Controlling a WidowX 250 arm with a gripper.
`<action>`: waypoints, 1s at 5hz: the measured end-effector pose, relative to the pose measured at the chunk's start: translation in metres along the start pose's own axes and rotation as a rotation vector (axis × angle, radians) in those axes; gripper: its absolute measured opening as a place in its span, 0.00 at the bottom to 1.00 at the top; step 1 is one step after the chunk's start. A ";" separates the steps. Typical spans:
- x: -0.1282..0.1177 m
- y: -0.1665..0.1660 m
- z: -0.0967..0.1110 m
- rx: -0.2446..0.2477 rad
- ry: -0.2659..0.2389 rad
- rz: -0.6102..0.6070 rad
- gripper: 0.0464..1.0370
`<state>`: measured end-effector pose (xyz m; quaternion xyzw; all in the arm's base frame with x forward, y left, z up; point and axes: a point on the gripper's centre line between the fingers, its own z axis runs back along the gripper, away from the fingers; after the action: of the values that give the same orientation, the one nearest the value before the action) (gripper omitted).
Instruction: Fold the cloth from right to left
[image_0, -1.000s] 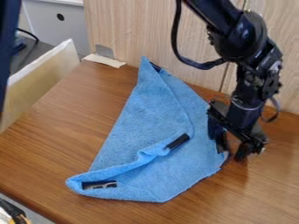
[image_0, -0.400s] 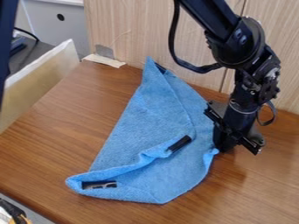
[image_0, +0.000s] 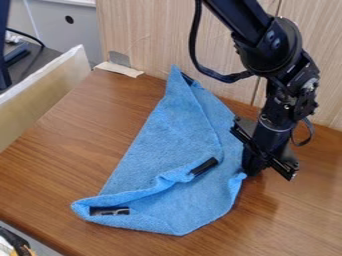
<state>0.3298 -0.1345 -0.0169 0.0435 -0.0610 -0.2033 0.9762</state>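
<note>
At gripper (image_0: 252, 171) tips, R edge of cloth (image_0: 160, 145)

blue cloth (image_0: 170, 145), gripper (image_0: 251, 171) pinching its edge, brown table (image_0: 60, 155)

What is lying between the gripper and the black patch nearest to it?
A stretch of blue cloth lies between gripper and patch, in the camera view.

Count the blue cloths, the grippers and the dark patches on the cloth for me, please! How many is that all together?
Blue cloth: 1
Gripper: 1
Dark patches: 3 (middle patch, near-corner patch, far-tip patch)
Total: 5
</note>
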 end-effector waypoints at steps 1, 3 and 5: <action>0.000 0.005 0.006 -0.005 -0.008 0.008 0.02; -0.012 0.044 0.053 0.006 -0.079 0.098 0.02; -0.052 0.097 0.062 0.034 -0.086 0.254 0.02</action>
<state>0.3114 -0.0288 0.0501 0.0433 -0.1110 -0.0788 0.9897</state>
